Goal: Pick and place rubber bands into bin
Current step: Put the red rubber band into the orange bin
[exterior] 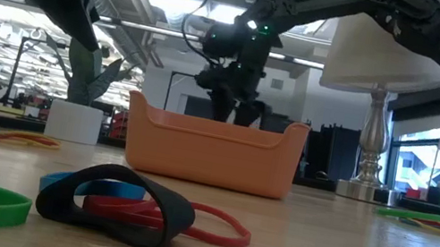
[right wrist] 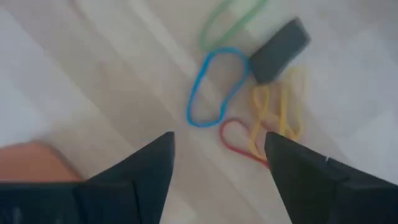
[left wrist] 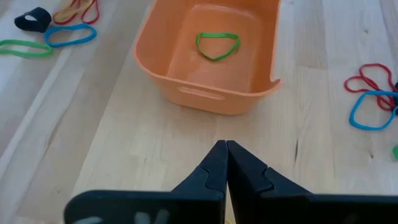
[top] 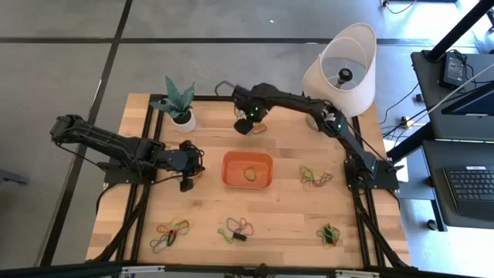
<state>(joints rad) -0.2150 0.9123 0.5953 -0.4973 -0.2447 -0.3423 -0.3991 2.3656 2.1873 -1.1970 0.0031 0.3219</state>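
Hanging over a little pile of rubber bands (right wrist: 249,112) behind the bin (top: 248,169), our right fingers (right wrist: 217,158) are spread wide apart, because we think we want to pinch one next. Nothing is between them yet. Our left fingers (left wrist: 226,163) are pressed together and hold nothing; they wait just beside the bin above the worktop (top: 208,216). One green band (left wrist: 217,45) already lies inside the bin. More bands sit in small piles around it, so we think lots of picking is left.
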